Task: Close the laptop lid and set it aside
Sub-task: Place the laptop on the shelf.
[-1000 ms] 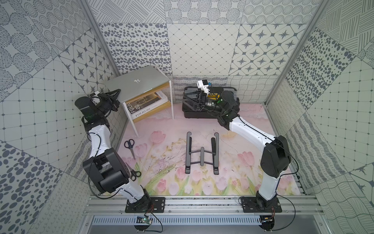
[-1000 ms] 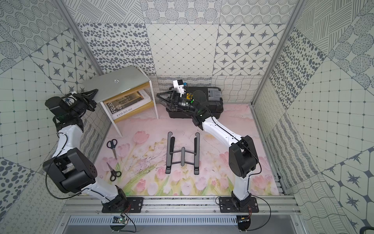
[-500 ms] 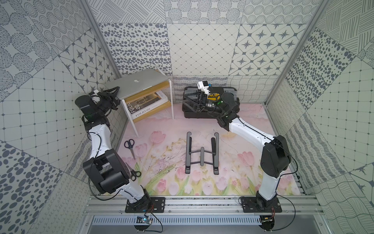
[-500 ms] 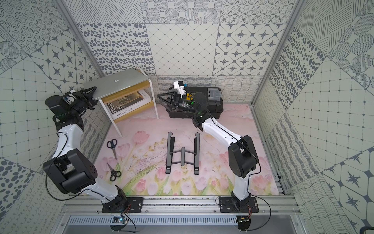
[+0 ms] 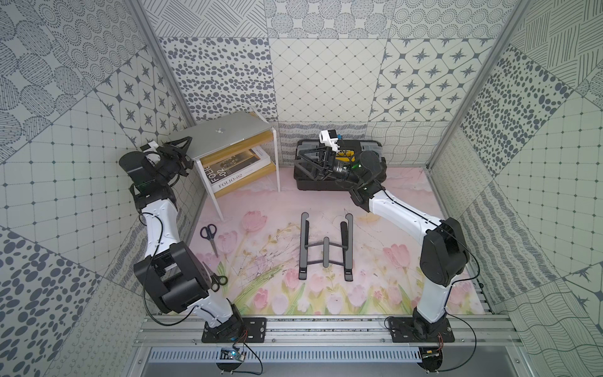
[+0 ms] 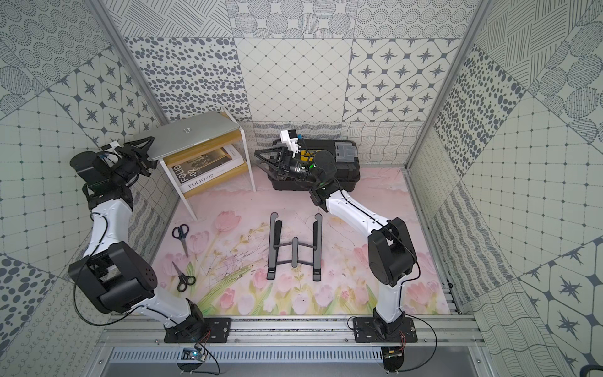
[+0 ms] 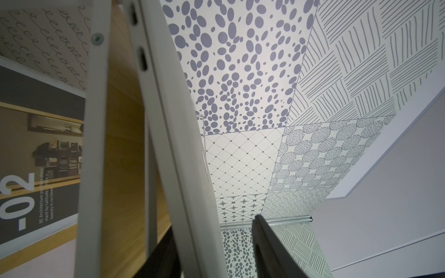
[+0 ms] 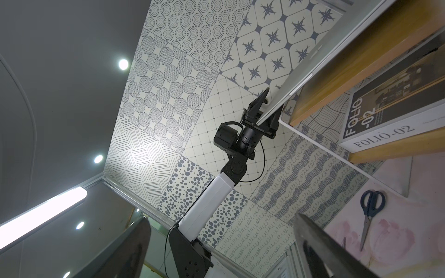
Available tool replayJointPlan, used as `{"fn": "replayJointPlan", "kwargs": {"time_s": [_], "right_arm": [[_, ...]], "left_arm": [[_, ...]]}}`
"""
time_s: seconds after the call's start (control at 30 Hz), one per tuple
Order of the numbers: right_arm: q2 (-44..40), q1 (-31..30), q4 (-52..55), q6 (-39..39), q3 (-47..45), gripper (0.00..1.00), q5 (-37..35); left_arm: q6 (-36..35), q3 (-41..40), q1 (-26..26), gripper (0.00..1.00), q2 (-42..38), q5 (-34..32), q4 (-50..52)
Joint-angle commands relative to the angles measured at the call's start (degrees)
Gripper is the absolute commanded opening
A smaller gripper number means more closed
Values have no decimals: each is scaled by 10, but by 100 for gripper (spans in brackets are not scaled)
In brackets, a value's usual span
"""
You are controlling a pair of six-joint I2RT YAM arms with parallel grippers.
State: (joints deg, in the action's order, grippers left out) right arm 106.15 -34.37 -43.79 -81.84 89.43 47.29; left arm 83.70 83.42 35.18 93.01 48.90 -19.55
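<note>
The laptop (image 5: 225,138) (image 6: 192,135) lies on top of a small white shelf unit at the back left, its silver laptop lid (image 5: 208,143) shut flat with the logo facing up. My left gripper (image 5: 186,147) (image 6: 148,147) is open. Its fingers straddle the laptop's near left corner, and the upper finger (image 7: 267,243) stands clear of the metal (image 7: 173,144). The right wrist view shows that same straddle (image 8: 267,101) on the laptop's edge (image 8: 301,79). My right gripper (image 5: 303,163) (image 8: 221,219) hangs wide open and empty over the toolbox, pointing toward the shelf.
The shelf unit (image 5: 277,163) holds a FOLIO-02 book (image 5: 235,173) on its lower wooden board. A black toolbox (image 5: 368,147) sits at the back centre. A dark folding stand (image 5: 326,251) lies mid-mat. Two scissors (image 6: 181,233) (image 6: 184,277) lie at the left.
My left gripper's jaws have parted from a shut grip on the laptop's corner. The laptop stays flat on the shelf top. The right gripper stays open over the toolbox.
</note>
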Motion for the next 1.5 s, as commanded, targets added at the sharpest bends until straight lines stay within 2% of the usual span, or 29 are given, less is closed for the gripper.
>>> {"fn": "replayJointPlan", "kwargs": {"time_s": [0.0, 0.23, 0.6, 0.83, 0.9, 0.97, 1.03, 1.2, 1.3, 1.47], "right_arm": [[13, 1, -38, -4, -8, 97, 3], [17, 1, -53, -12, -15, 97, 5], [19, 3, -67, -19, -22, 97, 9], [24, 3, -73, -23, -21, 97, 11], [24, 3, -74, -23, -21, 97, 11], [21, 3, -74, -23, -21, 97, 11], [19, 3, -72, -21, -21, 97, 11], [13, 3, -62, -14, -22, 97, 11], [5, 3, -48, -3, -26, 97, 12], [-14, 3, -6, 30, -35, 97, 11]], "left_arm": [[-110, 4, -7, 49, -5, 59, 102], [-225, 6, -7, 50, -11, 33, 217], [-305, -8, -7, 56, -14, -13, 281], [-334, -19, -7, 68, -26, -38, 302], [-352, -15, -7, 75, -31, -51, 321], [-359, -13, -7, 78, -39, -59, 331], [-363, -13, -6, 86, -47, -63, 338], [-369, -13, -1, 95, -73, -73, 356], [-383, -8, 4, 98, -105, -93, 375], [-410, 6, 17, 99, -173, -139, 413]]}}
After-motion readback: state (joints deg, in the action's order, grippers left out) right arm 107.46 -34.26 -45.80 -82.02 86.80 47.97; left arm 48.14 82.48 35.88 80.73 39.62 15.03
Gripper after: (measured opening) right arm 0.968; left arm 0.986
